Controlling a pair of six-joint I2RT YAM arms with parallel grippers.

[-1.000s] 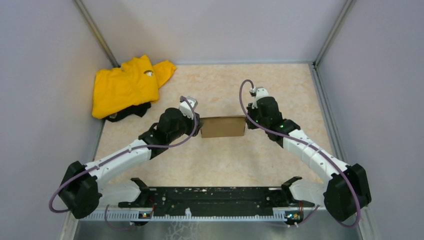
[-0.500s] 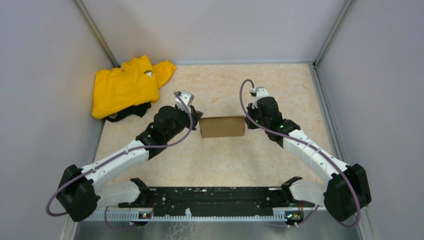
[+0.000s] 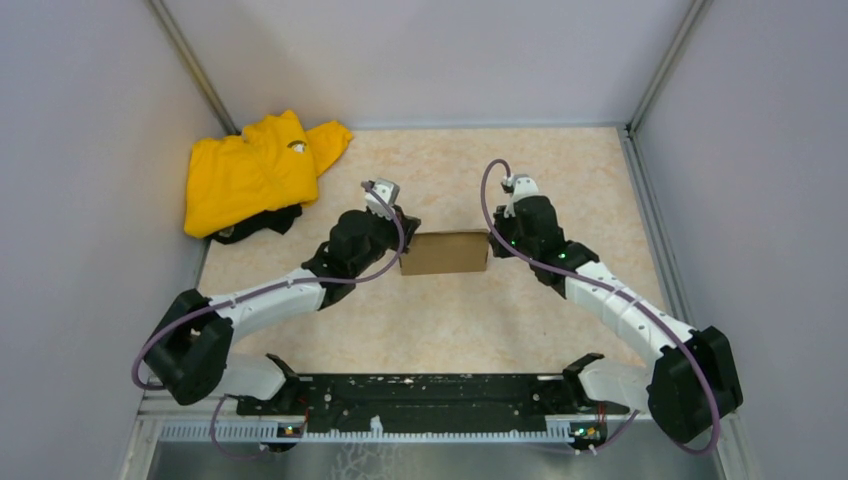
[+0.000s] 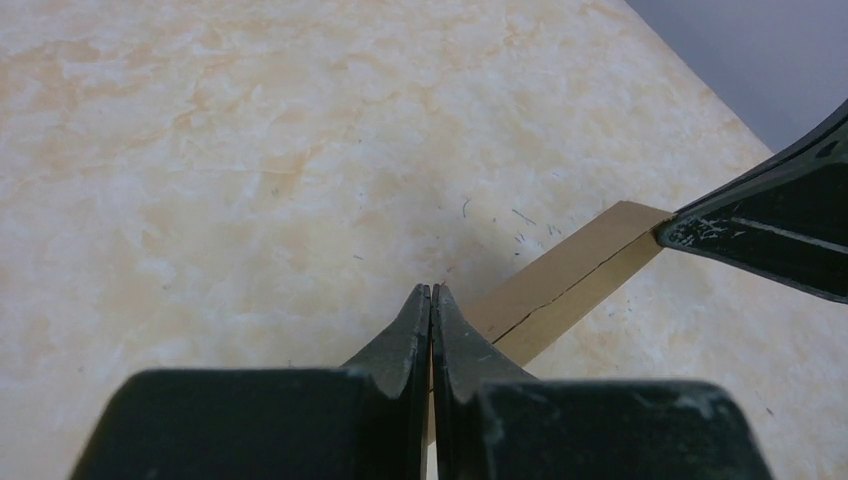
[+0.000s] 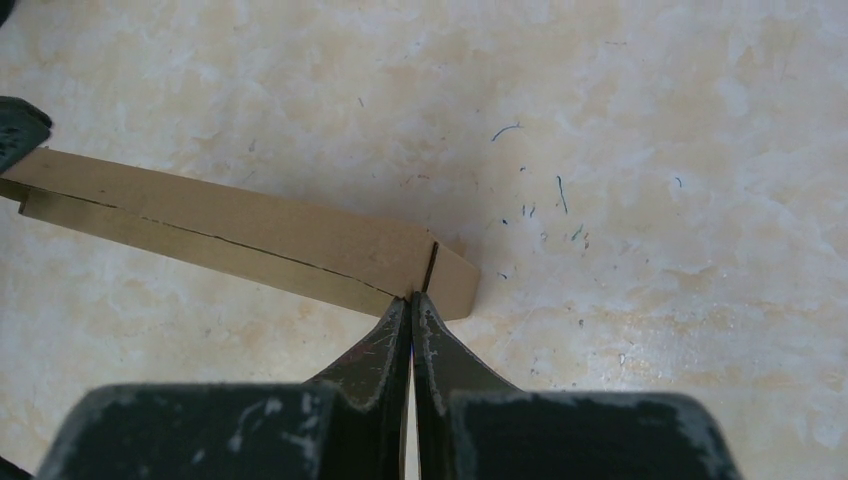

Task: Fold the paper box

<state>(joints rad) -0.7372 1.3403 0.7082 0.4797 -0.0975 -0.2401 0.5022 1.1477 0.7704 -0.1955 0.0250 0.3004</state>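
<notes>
The paper box (image 3: pixel 445 252) is a brown cardboard box standing upright in the middle of the table. My left gripper (image 3: pixel 402 238) is shut, its tips at the box's left end; no cardboard shows between the fingers. In the left wrist view the shut tips (image 4: pixel 432 292) lie over the near end of the box (image 4: pixel 570 280), with the right gripper's dark finger (image 4: pixel 770 225) at the far end. My right gripper (image 3: pixel 492 240) is shut too. In the right wrist view its tips (image 5: pixel 411 298) touch the box's end edge (image 5: pixel 250 235) beside a slit.
A yellow garment (image 3: pixel 255 170) with a dark piece under it lies at the far left corner. Grey walls close the table on the left, back and right. A black rail (image 3: pixel 420 395) runs along the near edge between the arm bases.
The left gripper drew back from the box's left end, then came back to it, with the arm's elbow swung to the right. The right arm and the box stayed put.
</notes>
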